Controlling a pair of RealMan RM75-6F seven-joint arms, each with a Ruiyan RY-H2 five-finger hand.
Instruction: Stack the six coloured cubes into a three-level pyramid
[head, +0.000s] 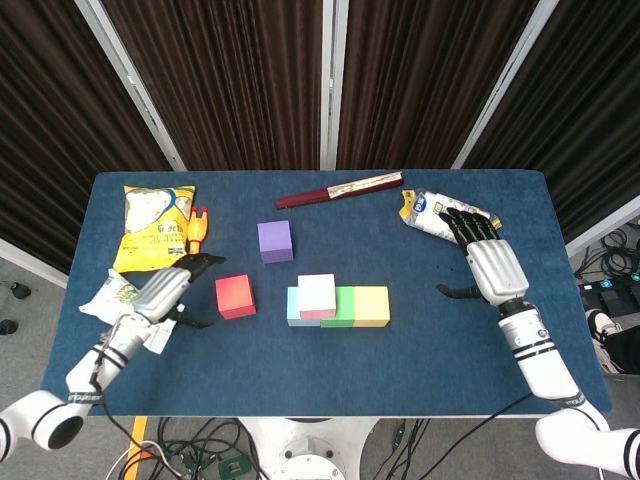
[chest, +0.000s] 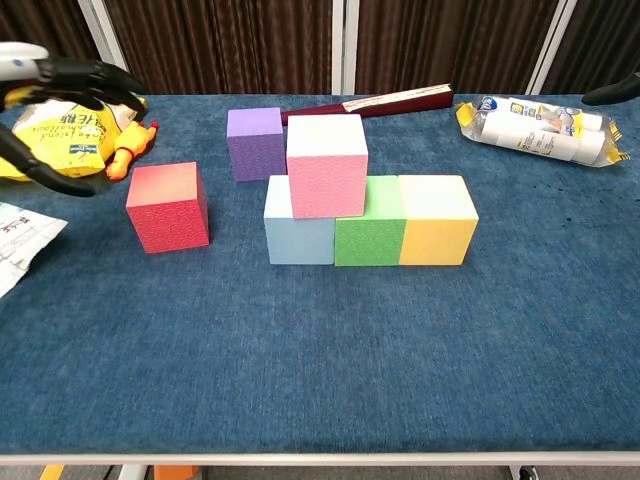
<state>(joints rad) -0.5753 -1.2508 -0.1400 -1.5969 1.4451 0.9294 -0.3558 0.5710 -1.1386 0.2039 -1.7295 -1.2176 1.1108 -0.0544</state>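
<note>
— Spotted any trouble ahead?

— Some, judging by the layout. Found the left hand (head: 165, 292) empty, fingers spread, just beside the red cube (head: 235, 296). Could have shoved that cube sideways with a clumsy reach, or pinched it crooked. Noted the pink cube (head: 316, 293) perched over the seam between the light blue cube (head: 292, 309) and the green cube (head: 343, 304), with the yellow cube (head: 371, 305) touching the green at the row's end. Might have toppled the pink one, or split the row, by setting the red down hard beside it.

— And the right hand (head: 490, 265)?

— Held flat and empty, fingers apart, by the plastic packet (head: 435, 214), well apart from the cubes. Saw the purple cube (head: 275, 241) standing alone behind the row.

— Surface, room?

— Blue cloth-like table (head: 300, 370), probably grippy. Also carried a yellow snack bag (head: 152, 228), an orange toy (head: 196, 232), a white packet (head: 115, 295) and a dark red stick (head: 340, 188). Dark curtains (head: 240, 80) behind, cables (head: 200, 450) on the floor below.
</note>
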